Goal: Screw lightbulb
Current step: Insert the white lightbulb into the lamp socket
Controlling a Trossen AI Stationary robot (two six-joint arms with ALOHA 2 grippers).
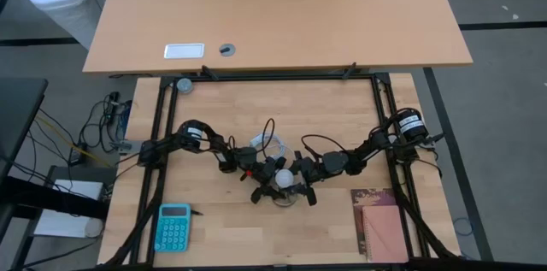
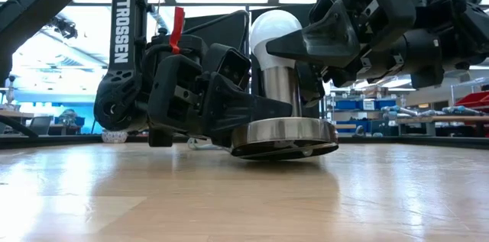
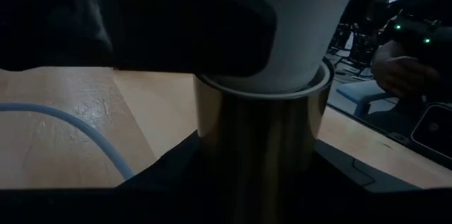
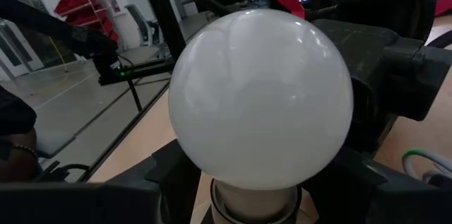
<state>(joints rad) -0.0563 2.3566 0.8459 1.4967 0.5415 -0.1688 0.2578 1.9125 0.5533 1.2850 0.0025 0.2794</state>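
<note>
From above, we see the lightbulb (image 1: 280, 177) between both grippers. At table level it stands upright in the socket (image 2: 284, 129): left gripper (image 2: 252, 112) clamps the socket low, right gripper (image 2: 306, 43) pinches the globe, nearer for turning.

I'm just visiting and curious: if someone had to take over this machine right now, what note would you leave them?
Left gripper: low at the table, closed on the metal socket, steadying it.
Right gripper: higher up, closed on the lightbulb.
The bulb stands upright with its neck inside the socket's collar, near the middle of the wooden table. A white cable lies just behind.
Done: bulb seated in the socket.
Left: I can't tell how far it is screwed in; probably keep turning, then let go with both grippers.
</note>
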